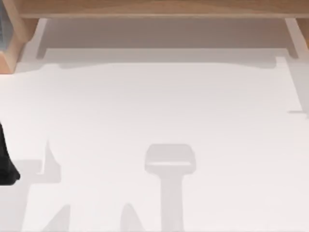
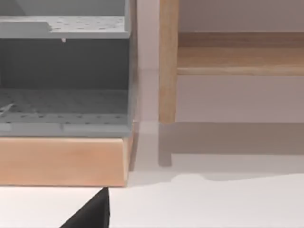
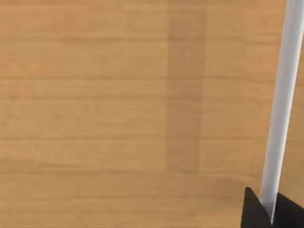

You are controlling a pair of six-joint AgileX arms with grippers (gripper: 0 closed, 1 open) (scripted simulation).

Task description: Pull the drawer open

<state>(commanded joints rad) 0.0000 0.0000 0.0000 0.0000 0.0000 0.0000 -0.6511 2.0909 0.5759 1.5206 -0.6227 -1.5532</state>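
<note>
The drawer's wooden front point(image 3: 133, 109) is right in front of my right wrist camera. A slim white bar handle point(image 3: 281, 104) runs across it. My right gripper point(image 3: 271, 211) has a black fingertip point(image 3: 251, 209) pressed to each side of that bar, so it is shut on the handle. In the top view the wooden furniture point(image 1: 159, 7) lines the far edge of the table. My left gripper point(image 1: 6, 166) is parked at the left edge of the table, and one dark finger point(image 2: 92, 213) of it shows in the left wrist view.
A grey shelf unit point(image 2: 66, 76) on a wooden base point(image 2: 61, 161) stands at the far left corner. Beside it rises a wooden post point(image 2: 167, 61). The white tabletop point(image 1: 159, 111) carries only arm shadows.
</note>
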